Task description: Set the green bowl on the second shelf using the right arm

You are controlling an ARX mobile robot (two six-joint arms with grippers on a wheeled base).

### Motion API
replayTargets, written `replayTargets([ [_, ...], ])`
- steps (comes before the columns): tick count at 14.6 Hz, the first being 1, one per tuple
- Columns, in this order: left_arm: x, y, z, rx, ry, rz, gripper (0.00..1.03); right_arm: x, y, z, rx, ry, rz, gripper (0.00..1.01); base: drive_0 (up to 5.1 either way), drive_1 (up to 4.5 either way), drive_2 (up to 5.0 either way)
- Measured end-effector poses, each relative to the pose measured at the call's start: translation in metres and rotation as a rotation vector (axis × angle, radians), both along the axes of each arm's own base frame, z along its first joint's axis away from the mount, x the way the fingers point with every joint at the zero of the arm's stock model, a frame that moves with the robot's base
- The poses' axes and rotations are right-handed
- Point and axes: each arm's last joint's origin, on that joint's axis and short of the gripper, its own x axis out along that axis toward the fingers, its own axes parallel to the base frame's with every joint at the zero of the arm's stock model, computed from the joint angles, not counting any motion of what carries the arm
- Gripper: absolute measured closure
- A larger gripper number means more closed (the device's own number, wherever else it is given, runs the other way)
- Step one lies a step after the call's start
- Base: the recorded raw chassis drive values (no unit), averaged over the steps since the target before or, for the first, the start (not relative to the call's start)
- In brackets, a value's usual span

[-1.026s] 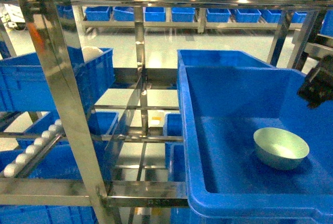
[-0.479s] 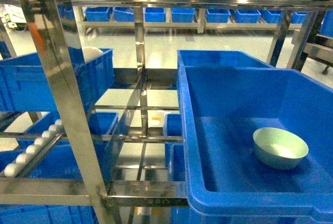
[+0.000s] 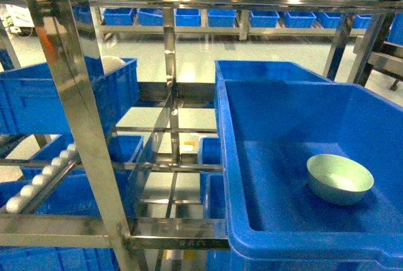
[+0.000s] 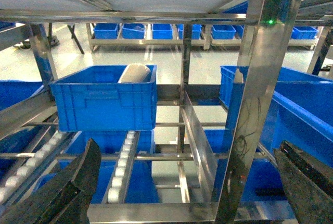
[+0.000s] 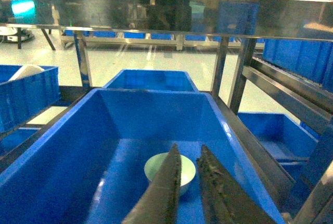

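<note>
Green bowl (image 3: 340, 179) sitting upright in a blue bin (image 3: 283, 220) on the rack, right gripper (image 5: 188, 162) drawn back from it, fingers spread open and gripping nothing, left gripper (image 4: 190, 174) hanging spread wide, empty.

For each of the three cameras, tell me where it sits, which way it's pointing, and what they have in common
Head: on the robot, slanting down through the steel rack at the green bowl in a blue bin; no arm shows.
Left wrist: level into the rack's left bay; wide-apart left gripper fingers at the bottom corners.
Right wrist: above the bin, spread right gripper fingers away from the bowl.
Head and right wrist share bowl and bin.
</note>
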Motion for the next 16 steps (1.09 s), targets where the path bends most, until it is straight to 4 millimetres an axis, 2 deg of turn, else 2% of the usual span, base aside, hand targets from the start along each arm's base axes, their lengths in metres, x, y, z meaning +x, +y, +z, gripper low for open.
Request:
replayTargets([
  [1,0.000,0.000,0.000,0.000,0.000,0.000,0.05,-0.002,-0.003,-0.006,0.001,0.002,-0.002,0.98,0.0,0.00,0.0],
  [4,0.000,0.000,0.000,0.000,0.000,0.002,0.05,-0.006,-0.018,-0.017,0.009,0.002,-0.022,0.99,0.0,0.00,0.0],
  [7,0.000,0.000,0.000,0.000,0.000,0.000,0.05,-0.013,-0.016,-0.025,0.009,0.030,0.004,0.99,0.0,0.00,0.0],
  [9,0.000,0.000,0.000,0.000,-0.001,-0.001,0.05,-0.020,-0.016,-0.028,0.008,-0.015,0.005,0.99,0.0,0.00,0.0],
  [10,0.000,0.000,0.000,0.000,0.000,0.000,0.05,-0.020,-0.016,-0.036,0.009,0.009,0.002,0.99,0.0,0.00,0.0],
  [13,0.000,0.000,0.000,0.000,0.000,0.000,0.05,-0.020,-0.016,-0.035,0.009,-0.002,0.005,0.99,0.0,0.00,0.0],
  [14,0.000,0.000,0.000,0.000,0.000,0.000,0.05,-0.020,-0.016,-0.035,0.008,-0.002,0.005,0.96,0.0,0.00,0.0],
  [16,0.000,0.000,0.000,0.000,0.000,0.000,0.05,-0.020,-0.016,-0.035,0.008,-0.002,0.005,0.67,0.0,0.00,0.0],
])
